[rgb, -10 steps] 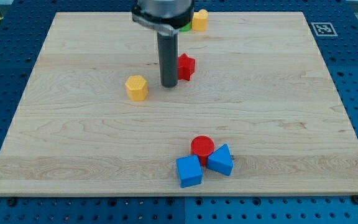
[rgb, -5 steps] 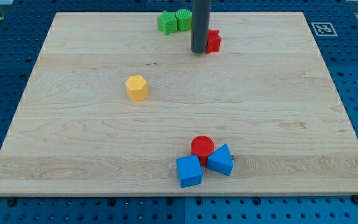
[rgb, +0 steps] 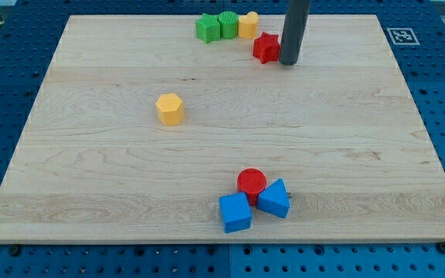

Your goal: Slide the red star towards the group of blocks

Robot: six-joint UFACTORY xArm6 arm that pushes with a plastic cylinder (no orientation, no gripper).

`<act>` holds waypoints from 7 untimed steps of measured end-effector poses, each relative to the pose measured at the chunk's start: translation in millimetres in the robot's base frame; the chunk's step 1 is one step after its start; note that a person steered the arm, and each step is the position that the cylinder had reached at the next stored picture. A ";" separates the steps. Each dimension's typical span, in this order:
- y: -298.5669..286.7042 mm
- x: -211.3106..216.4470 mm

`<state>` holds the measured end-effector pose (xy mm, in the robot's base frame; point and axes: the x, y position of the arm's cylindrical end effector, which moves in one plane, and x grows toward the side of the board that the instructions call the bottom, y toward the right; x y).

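The red star [rgb: 266, 48] lies near the view's top, just below and right of a row of three blocks: a green block [rgb: 205, 28], a green block [rgb: 228, 25] and a yellow block [rgb: 248, 25]. My tip [rgb: 288, 62] rests on the board right beside the star's right side, touching or nearly touching it. The rod rises straight out of the view's top.
A yellow hexagonal block [rgb: 170, 109] sits alone left of centre. At the view's bottom a red cylinder [rgb: 251, 182], a blue cube [rgb: 235, 212] and a blue block [rgb: 274, 199] cluster together. The wooden board [rgb: 68, 193] ends at blue perforated table.
The red star moved up and to the right. My tip went from the star's left side to its right side.
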<state>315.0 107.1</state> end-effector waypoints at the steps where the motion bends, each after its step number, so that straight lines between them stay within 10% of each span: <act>1: 3.4 11.4; 7: -26.0 -6.0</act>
